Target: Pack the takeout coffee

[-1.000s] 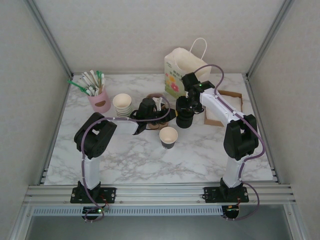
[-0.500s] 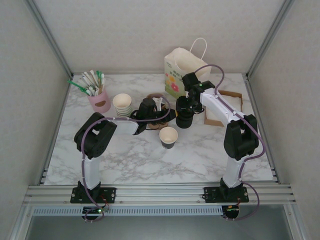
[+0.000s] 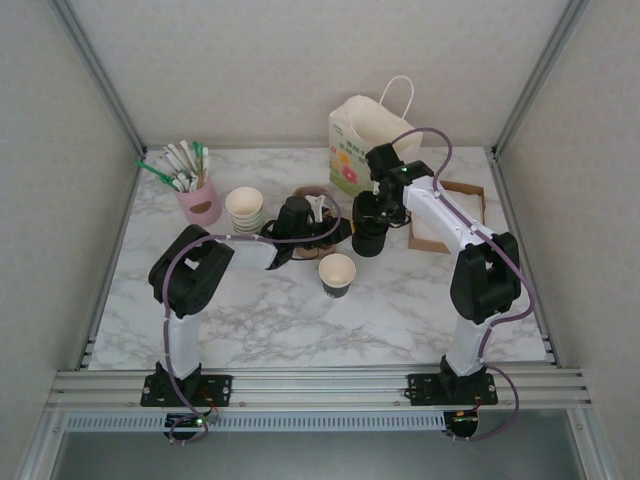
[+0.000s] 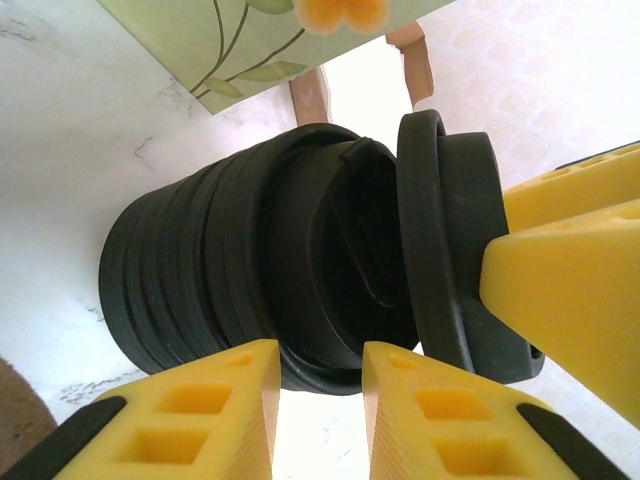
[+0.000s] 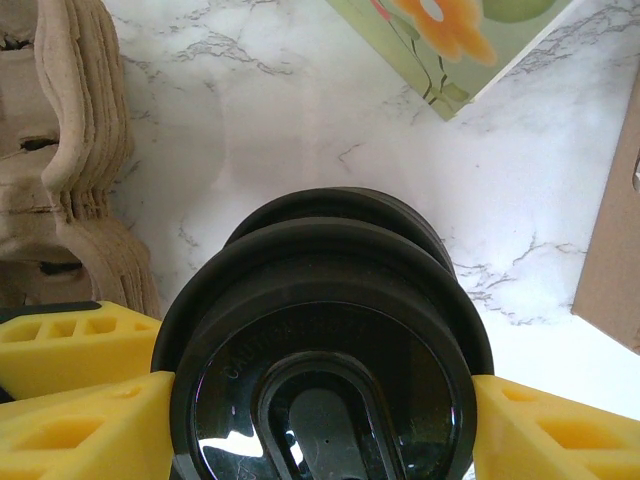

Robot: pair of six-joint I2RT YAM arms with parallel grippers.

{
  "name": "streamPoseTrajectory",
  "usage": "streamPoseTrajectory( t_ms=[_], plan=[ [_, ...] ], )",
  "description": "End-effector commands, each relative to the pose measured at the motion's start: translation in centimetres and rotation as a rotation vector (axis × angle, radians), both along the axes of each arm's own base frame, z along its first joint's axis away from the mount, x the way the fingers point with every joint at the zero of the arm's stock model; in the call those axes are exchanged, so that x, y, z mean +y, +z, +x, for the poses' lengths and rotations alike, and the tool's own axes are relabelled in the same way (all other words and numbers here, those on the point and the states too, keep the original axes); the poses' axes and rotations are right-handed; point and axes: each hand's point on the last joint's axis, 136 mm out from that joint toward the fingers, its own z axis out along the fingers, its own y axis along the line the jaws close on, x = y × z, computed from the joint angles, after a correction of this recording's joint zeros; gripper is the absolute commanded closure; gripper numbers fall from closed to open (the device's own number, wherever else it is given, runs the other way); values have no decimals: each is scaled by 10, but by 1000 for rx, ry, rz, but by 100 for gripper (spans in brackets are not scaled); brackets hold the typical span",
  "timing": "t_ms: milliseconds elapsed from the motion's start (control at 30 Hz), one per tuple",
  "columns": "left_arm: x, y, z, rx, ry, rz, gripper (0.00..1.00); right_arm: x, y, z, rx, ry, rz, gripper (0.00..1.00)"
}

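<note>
The small cream paper cup with a dark lower band (image 3: 337, 273) stands upright on the marble tabletop (image 3: 260, 310), its mouth open and uncovered. I therefore judge that capping is the step in hand, ahead of any bagging. From the right gripper (image 5: 320, 405) the cup lies back toward the arm bases, a little to that gripper's left and lower down, near but not beneath it. This gripper is clamped on a round black plastic lid (image 5: 320, 330), with one yellow finger at each side of the rim and the lid's top face turned up to the wrist camera. Straight under it is the stack of spare black lids (image 4: 200, 270). In the left wrist view the held lid stands apart from the stack, with a gap between them. The cup's long axis is vertical and the lid is held roughly level, so the coming move probably calls for a carry toward the bases and leftward, then a straight descent along that axis. The left gripper (image 4: 318, 400) sits just beside the stack on its left. Its fingers are drawn close with a narrow slit between them, and I cannot tell whether they nip the stack's rim. It is about as near the cup as the right one, but carries nothing to cap it with. The flowered paper bag (image 3: 365, 135) stands beyond the right gripper, on the side away from the cup.
</note>
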Motion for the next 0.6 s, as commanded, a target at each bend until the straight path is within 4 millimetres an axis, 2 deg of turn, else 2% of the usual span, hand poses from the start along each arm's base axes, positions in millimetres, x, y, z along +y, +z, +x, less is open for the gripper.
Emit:
streamPoseTrajectory(
  t_ms=[0, 133, 300, 400, 567],
  plan=[
    [9, -9, 3, 26, 28, 27, 71, -4, 15, -2, -19, -19, 4, 30],
    [8, 12, 2, -1, 21, 2, 70, -7, 21, -3, -32, -24, -2, 30],
    [10, 46, -2, -52, 24, -35, 66, -13, 32, -8, -56, -25, -14, 30],
    [17, 69, -5, -97, 44, -42, 61, -17, 37, -13, -67, -27, -18, 30],
    [34, 97, -11, -182, 90, -21, 44, -20, 48, -25, -93, -13, -16, 30]
  ],
)
